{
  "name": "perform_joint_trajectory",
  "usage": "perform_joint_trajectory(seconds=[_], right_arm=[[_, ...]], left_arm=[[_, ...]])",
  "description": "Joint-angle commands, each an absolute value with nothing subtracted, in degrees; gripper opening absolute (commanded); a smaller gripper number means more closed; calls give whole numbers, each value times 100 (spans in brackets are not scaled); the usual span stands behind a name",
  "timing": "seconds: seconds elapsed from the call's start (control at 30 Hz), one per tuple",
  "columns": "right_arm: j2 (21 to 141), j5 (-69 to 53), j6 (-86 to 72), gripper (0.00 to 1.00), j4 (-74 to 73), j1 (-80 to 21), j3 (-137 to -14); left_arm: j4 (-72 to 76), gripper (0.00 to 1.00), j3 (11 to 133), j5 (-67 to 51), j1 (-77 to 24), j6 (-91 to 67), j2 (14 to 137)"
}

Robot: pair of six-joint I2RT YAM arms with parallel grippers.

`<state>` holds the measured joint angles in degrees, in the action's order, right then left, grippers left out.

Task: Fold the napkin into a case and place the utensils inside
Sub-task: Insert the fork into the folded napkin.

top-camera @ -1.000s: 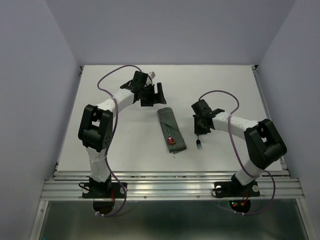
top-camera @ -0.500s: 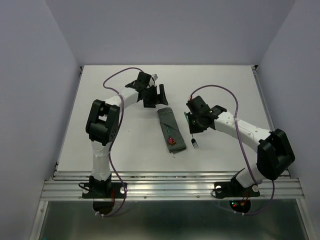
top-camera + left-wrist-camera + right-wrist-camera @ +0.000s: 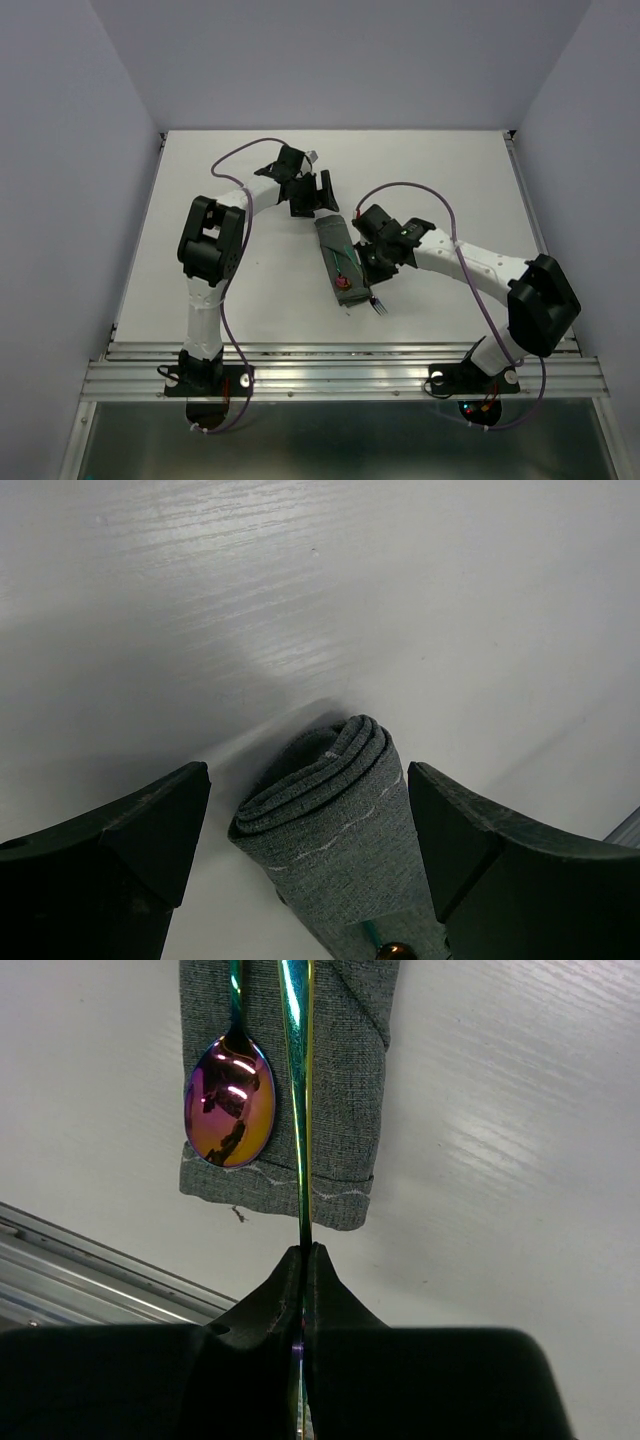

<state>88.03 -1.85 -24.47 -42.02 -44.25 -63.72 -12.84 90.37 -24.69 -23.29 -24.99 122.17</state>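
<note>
Right gripper pinched tight on fork handle; tines hang just past case's near edge. Handle runs over case, just beside spoon, whose bowl rests on case's near end. Left gripper spread wide, straddling case's far end, apart from cloth. Risks: my push drags unpinned case, knocks spoon out, or handle rides over fold; can't tell if handle tip is inside

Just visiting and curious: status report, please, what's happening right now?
Left jaws open at far end of the case. Right jaws shut on the fork, across the case beside the spoon. Nothing blocking.
</note>
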Motion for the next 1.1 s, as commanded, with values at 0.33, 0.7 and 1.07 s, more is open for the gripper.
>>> perform_joint_trajectory(seconds=[0.33,0.7,1.07], right_arm=[[9070,-563,-2399,1,-4184,-4544,-6179],[9237,-194,-2715,1,-4017,-4544,-6055],[9676,-26,-2839,1,-4131,-4544,-6925]], left_arm=[[-1195,90,9211,-2654,-2417,-2514,12234],[-1195,90,9229,-2689,-2470,-2505,12252],[-1195,90,9132,-2725,-2505,-2470,12278]])
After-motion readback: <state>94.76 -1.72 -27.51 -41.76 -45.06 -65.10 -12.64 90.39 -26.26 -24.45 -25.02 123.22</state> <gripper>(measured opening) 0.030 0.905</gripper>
